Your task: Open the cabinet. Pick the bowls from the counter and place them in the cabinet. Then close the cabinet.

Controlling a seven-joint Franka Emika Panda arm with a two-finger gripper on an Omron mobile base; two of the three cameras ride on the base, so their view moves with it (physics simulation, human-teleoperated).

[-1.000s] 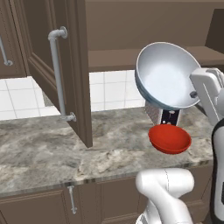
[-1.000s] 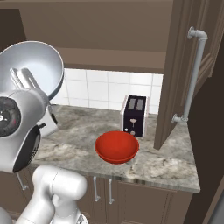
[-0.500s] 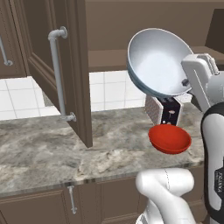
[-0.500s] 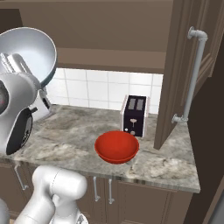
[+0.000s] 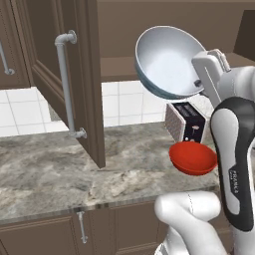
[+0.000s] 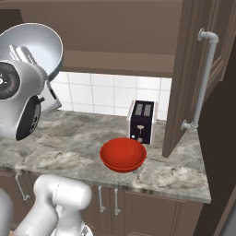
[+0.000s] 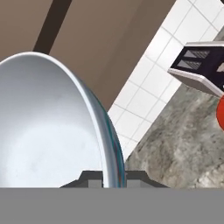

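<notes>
End effector (image 7: 114, 177) pinches glossy white bowl (image 5: 167, 62) (thin rim).

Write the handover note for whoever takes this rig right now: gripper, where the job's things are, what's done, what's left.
Gripper: shut on the rim of the white bowl, held tilted in the air in front of the cabinet.
Cabinet: doors open, shelf reachable.
Red bowl: on the counter, in front of the toaster.
Done: cabinet opened, white bowl picked up.
Left: set the white bowl on the shelf, fetch and place the red bowl, close the cabinet.
</notes>
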